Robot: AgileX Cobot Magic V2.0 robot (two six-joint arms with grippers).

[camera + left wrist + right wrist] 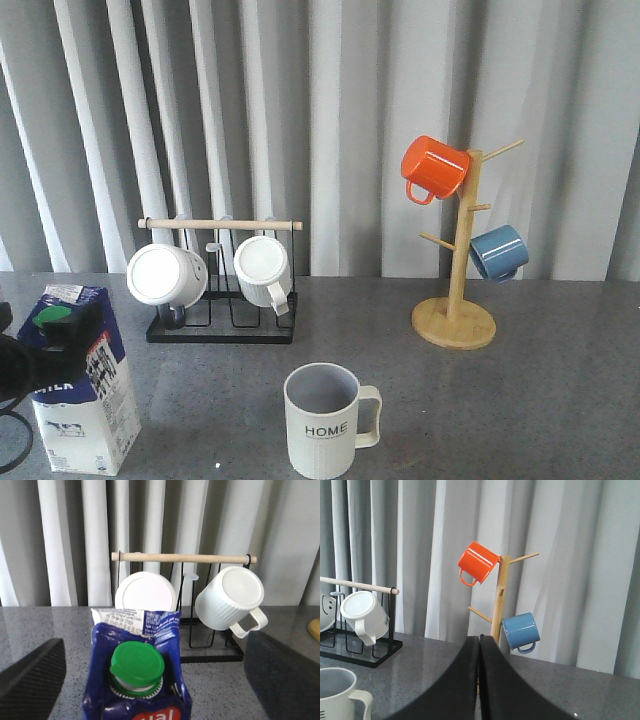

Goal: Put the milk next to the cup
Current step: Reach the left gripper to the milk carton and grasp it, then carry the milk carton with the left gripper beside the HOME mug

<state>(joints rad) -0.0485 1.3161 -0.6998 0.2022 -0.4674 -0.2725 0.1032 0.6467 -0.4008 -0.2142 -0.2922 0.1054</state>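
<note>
Milk (85, 385): blue-and-white carton, green cap, upright.

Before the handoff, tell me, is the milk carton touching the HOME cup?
Apart. The front view shows bare table between the milk and the cup.

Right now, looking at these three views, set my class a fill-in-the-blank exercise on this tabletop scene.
1. The cap on the milk is ____.
2. The word printed on the cup is ____.
3. On the wooden mug tree, the orange mug hangs ____ the blue mug.
4. The right gripper has its fingers pressed ____.

Missing words: green; HOME; above; together
</note>
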